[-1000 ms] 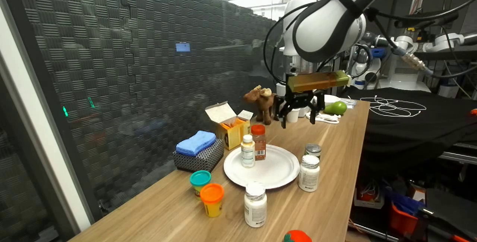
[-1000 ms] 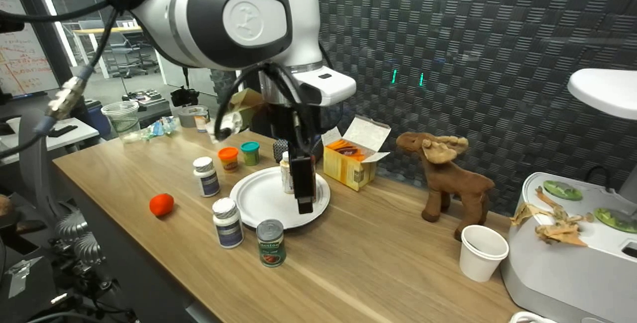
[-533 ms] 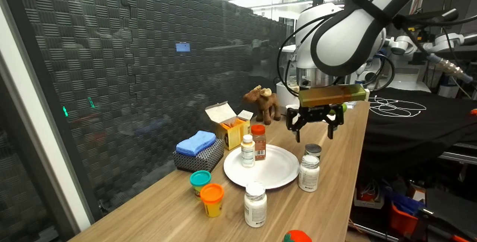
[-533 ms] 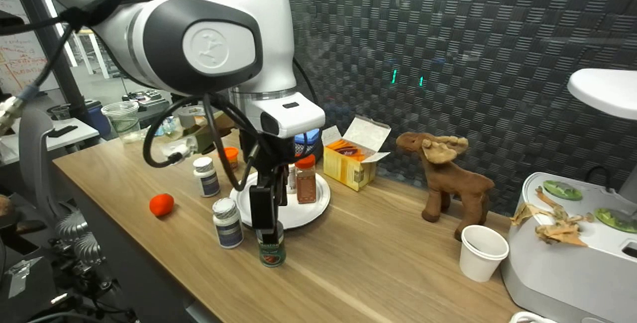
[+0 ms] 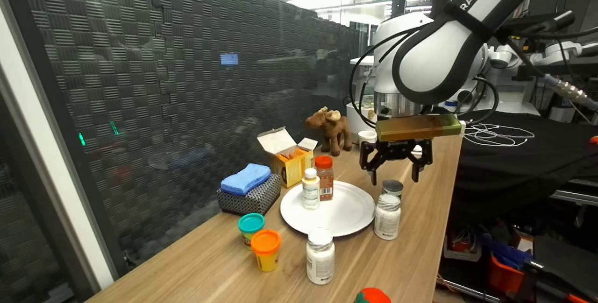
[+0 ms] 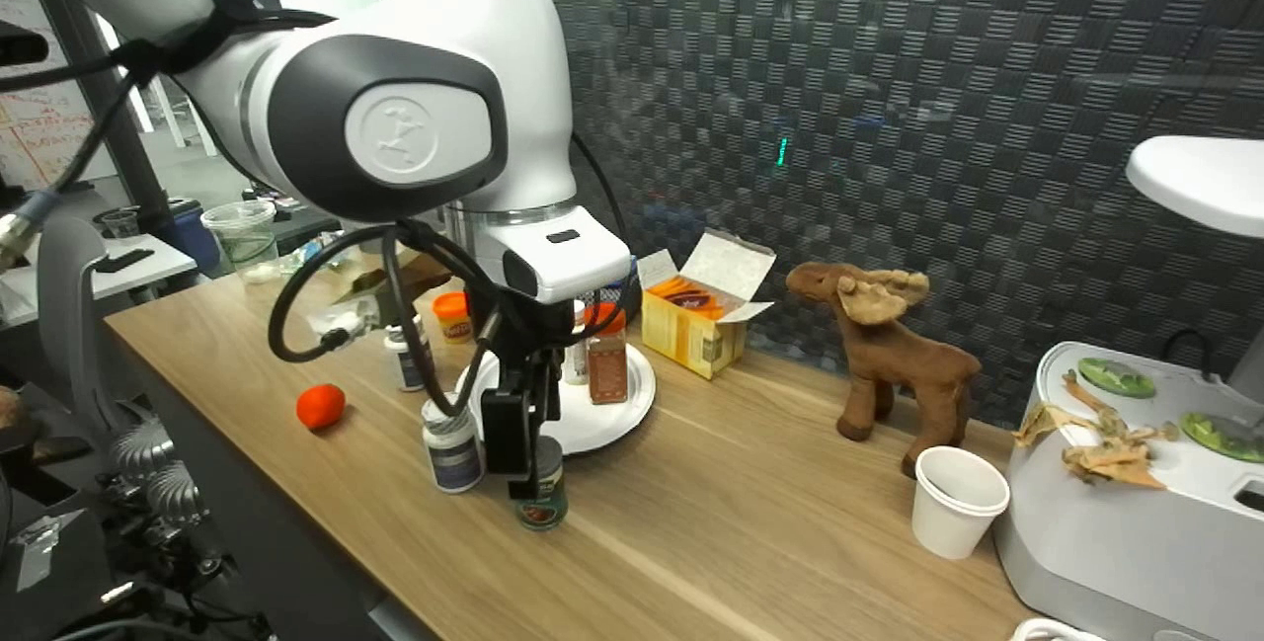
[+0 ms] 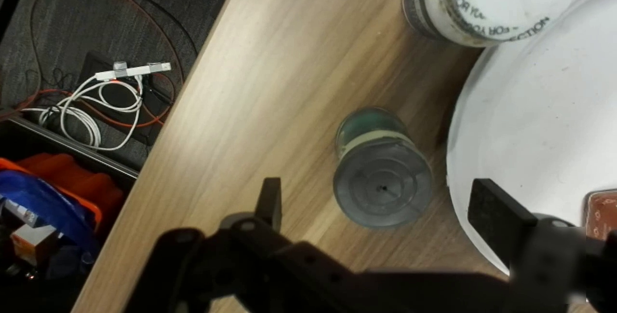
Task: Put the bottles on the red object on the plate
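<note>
Lowered the pincer (image 5: 395,179) since 1 second ago and carried it across to the can (image 7: 383,183), leaving the near bottle (image 5: 387,219), far bottle (image 5: 320,261), slim bottle (image 5: 310,193) and jar (image 5: 324,184) unmoved. Spread wide now and clasping nothing, with the can seen between the fingers (image 7: 496,219) from the wrist; cannot tell the exact height over its lid.

Find the near bottle upright on the bench (image 5: 355,270), ahead of the pincer in the wrist view and just beside the plate (image 5: 348,214); the far bottle upright farther out, roughly the same way. See the slim bottle and jar upright on the plate, out past the plate-side finger; count those 2 as likely done.

Expect light, stiff plastic in the 2 white bottles off the plate: smooth, somewhat slippery, hard to crush, easy to tip over. Take hold around the body below the cap, squarely across the width, with level pads; avoid the printed seal, likely to slide or twist. Judge the can heavier for its size, rigid and slick, and not plainly a bottle; if meant to be lifted next, close on the mid-wall, not the rim. If bound for the near bottle instead, rise clear of the can before moving ahead.
</note>
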You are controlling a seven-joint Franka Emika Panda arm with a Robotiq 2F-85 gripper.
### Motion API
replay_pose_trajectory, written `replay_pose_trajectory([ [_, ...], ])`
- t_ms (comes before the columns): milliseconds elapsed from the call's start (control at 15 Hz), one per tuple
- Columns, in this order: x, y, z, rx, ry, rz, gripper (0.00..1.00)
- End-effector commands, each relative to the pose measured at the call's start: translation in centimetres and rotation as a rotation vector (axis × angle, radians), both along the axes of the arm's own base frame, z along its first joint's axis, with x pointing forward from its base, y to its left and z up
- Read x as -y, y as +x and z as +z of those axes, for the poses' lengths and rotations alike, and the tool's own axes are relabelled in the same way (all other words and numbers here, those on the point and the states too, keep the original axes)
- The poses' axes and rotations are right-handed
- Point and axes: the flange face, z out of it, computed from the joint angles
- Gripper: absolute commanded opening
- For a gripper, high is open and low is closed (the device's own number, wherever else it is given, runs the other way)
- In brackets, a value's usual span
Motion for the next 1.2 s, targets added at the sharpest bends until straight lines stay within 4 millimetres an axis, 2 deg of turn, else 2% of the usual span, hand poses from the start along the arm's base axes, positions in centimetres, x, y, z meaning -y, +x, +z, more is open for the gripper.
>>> replay_pose_trajectory([
  [0, 0.5, 0.4, 0.0, 0.024, 0.032, -0.006, 1.00],
  [67, 0.7, 0.5, -0.1, 0.021, 0.040, -0.006, 1.00],
  [133, 0.9, 0.7, -0.2, 0.018, 0.049, -0.004, 0.95],
  [200, 1.1, 0.8, -0.3, 0.015, 0.056, -0.003, 0.74],
  [333, 1.3, 1.0, -0.4, 0.013, 0.069, 0.003, 0.70],
  [400, 1.4, 1.1, -0.3, 0.015, 0.071, 0.005, 0.64],
  [733, 1.4, 1.2, 0.4, 0.031, 0.070, 0.023, 0.24],
  [800, 1.5, 1.1, 0.6, 0.035, 0.062, 0.027, 0.21],
  [1133, 2.6, 1.3, 2.9, 0.027, -0.033, 0.118, 0.20],
])
